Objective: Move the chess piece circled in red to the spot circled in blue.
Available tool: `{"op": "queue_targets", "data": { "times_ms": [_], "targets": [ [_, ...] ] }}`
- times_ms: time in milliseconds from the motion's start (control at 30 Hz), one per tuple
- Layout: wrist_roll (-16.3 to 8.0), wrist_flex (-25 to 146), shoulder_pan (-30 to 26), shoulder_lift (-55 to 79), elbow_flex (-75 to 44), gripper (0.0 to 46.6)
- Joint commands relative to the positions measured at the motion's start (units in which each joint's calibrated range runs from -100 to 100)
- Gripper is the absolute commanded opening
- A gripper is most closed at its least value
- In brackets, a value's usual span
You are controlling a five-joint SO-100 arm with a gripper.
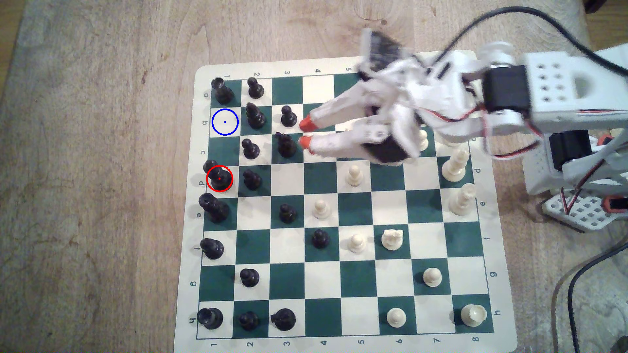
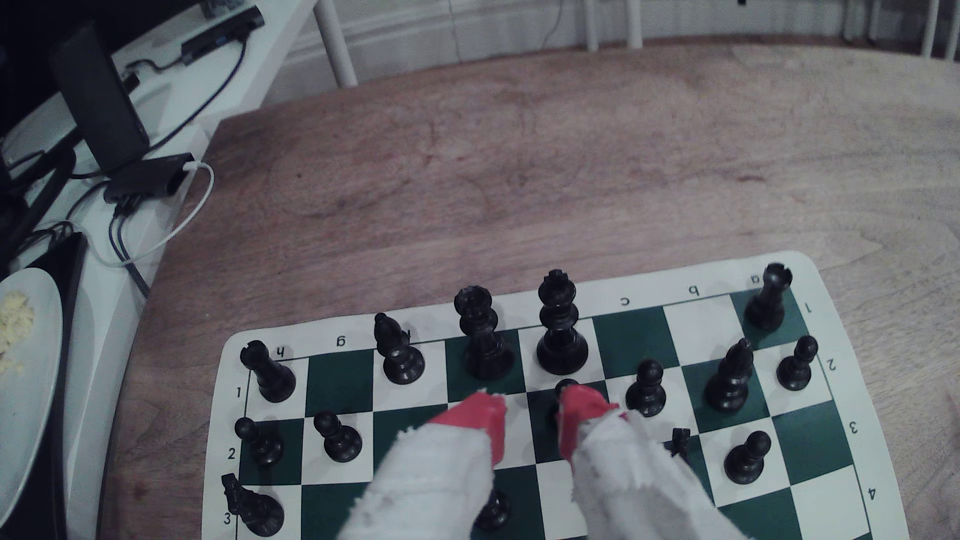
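Observation:
The chess piece circled in red [image 1: 219, 178] is a tall glossy black piece at the board's left edge in the exterior view, on the cream d1 square. In the wrist view this tall piece [image 2: 561, 322] stands upright beyond the fingertips. The spot circled in blue [image 1: 225, 122] is a bare cream square two squares up the same column. My gripper [image 1: 304, 132] hovers open over the third column, its red fingertips [image 1: 306, 123] apart with nothing held. It is to the right of both circles. From the wrist, the gripper [image 2: 530, 415] shows a gap between its red tips.
Black pawns [image 1: 251, 149] and other black pieces [image 1: 255, 115] crowd the columns beside the circles, and another tall black piece [image 1: 214, 207] stands just below the red ring. White pieces [image 1: 354, 174] sit to the exterior view's right. The arm's base [image 1: 577, 142] and cables lie off the board's right edge.

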State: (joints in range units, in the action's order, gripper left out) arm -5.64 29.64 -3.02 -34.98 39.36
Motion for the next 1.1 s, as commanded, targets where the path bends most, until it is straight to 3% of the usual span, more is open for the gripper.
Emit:
{"op": "queue_targets", "data": {
  "times_ms": [0, 100, 233, 700, 1067],
  "targets": [
    [-0.1, 4.5, 0.2, 6.4, -13.2, 8.3],
    [-0.3, 4.8, -0.1, 12.4, -17.2, 11.1],
    [-0.9, 1.4, 1.3, 20.0, -20.5, 21.1],
    [0.8, -13.2, 2.7, 38.4, -26.7, 23.0],
    [1.7, -19.3, 1.9, 47.0, -31.9, 20.5]
  ]
}}
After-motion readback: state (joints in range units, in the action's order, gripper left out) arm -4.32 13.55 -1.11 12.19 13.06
